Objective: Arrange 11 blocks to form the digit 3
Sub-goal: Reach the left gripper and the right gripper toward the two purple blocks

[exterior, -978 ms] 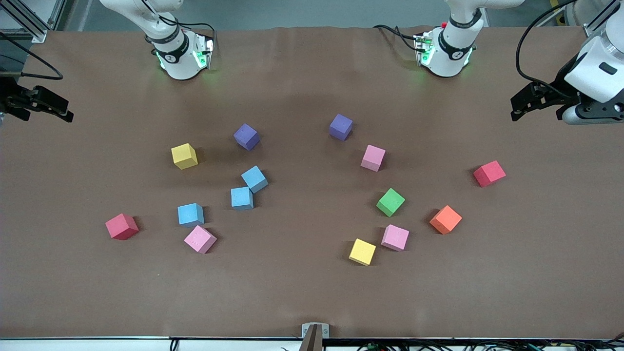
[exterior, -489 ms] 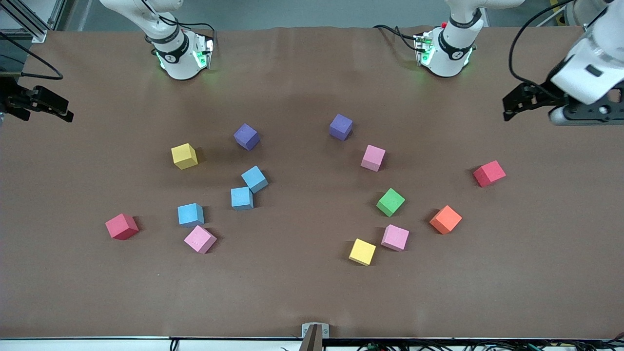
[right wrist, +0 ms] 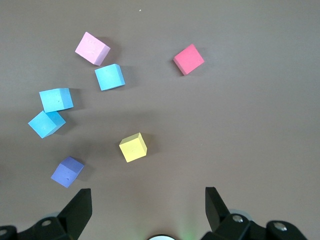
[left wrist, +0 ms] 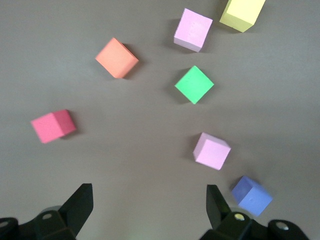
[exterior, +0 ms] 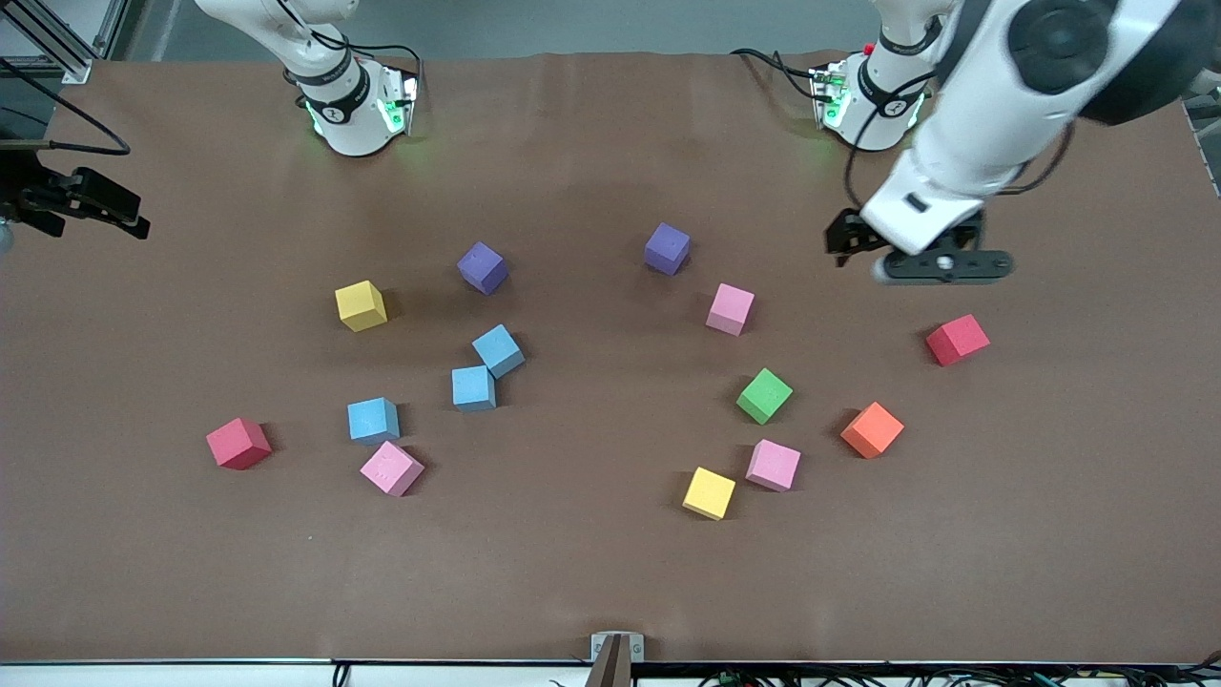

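Note:
The blocks lie scattered on the brown table, and no digit 3 is in view. There are purple blocks [exterior: 482, 267] [exterior: 666, 249], yellow ones [exterior: 361, 305] [exterior: 709, 492], three blue [exterior: 498, 350] [exterior: 473, 387] [exterior: 373, 420], three pink [exterior: 730, 309] [exterior: 391, 468] [exterior: 773, 465], a green [exterior: 764, 395] and an orange [exterior: 872, 429]. My left gripper [exterior: 844, 240] [left wrist: 149, 192] hangs open and empty over bare table beside the pink block [left wrist: 212, 151] and purple block [left wrist: 252, 195]. My right gripper [exterior: 114, 215] [right wrist: 148, 196] waits open over the right arm's end of the table.
Two red cubes lie apart from the others, one [exterior: 957, 340] toward the left arm's end and one [exterior: 238, 444] toward the right arm's end. The arm bases [exterior: 348, 114] [exterior: 873, 105] stand along the table's edge farthest from the front camera.
My left arm has swung in from its end of the table toward the middle, with its gripper still open. The right arm has hardly moved, and no block has shifted.

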`<act>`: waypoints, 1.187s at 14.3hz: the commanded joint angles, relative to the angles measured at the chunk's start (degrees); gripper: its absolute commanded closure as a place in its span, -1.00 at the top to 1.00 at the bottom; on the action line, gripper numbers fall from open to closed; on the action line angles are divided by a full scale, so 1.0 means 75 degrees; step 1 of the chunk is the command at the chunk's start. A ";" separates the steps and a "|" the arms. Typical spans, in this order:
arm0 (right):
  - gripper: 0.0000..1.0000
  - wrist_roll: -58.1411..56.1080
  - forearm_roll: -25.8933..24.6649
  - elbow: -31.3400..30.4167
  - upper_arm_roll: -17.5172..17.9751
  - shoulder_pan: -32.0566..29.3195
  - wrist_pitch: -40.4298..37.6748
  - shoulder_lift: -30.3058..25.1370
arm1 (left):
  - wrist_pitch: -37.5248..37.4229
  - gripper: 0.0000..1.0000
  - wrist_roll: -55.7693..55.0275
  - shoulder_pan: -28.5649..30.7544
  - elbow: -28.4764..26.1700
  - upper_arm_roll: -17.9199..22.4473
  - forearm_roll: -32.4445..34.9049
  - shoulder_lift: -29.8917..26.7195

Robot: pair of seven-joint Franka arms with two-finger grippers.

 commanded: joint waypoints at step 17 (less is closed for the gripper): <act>1.00 0.0035 0.0176 -0.1922 0.0059 0.3326 0.2023 0.0763 | 0.4985 1.00 -1.0626 -0.0958 -0.3187 -0.2478 0.0493 0.2126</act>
